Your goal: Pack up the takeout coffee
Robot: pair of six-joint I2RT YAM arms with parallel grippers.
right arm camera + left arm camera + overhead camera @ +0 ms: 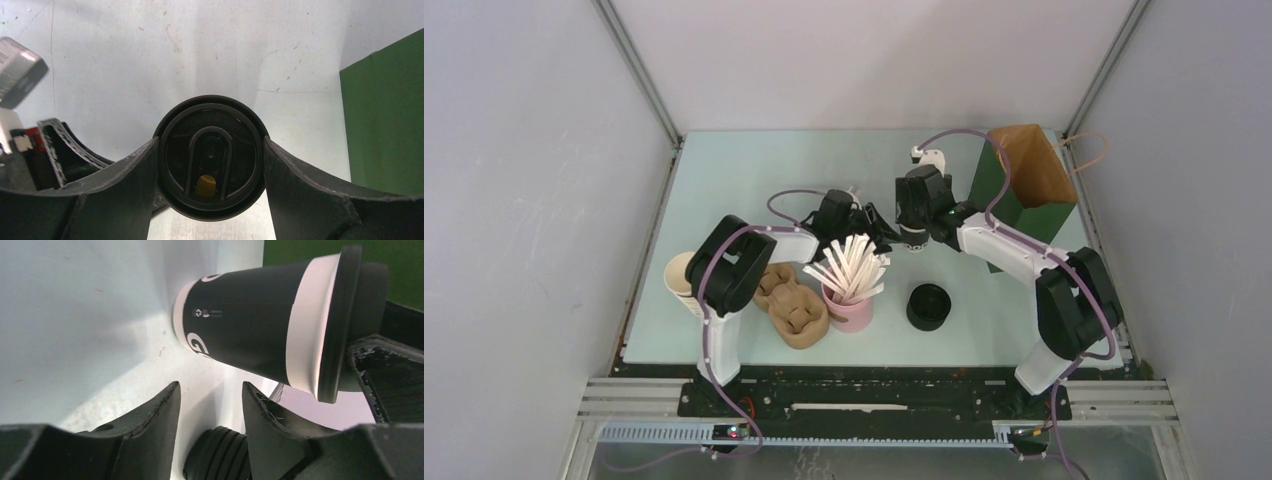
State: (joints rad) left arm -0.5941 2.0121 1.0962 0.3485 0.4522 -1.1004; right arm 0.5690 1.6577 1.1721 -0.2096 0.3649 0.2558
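Note:
The takeout coffee (pixel 913 243), a black paper cup with a black lid, stands at mid table left of the green bag. My right gripper (pixel 913 225) comes down over it, and in the right wrist view the two fingers press the lid (pixel 210 165) from both sides; the gripper (pixel 210 143) is shut on it. The left wrist view shows the cup (pixel 250 330) from the side, with a white band under its lid. My left gripper (pixel 876 226) is open and empty just left of the cup, its jaws apart (pixel 211 387).
The green paper bag (pixel 1024 180) stands open right of the cup, and shows in the right wrist view (pixel 385 115). A black lid stack (pixel 929 306), a pink straw holder (pixel 852 310), a brown pulp tray (pixel 794 308) and a cup stack (pixel 681 278) sit nearer the front.

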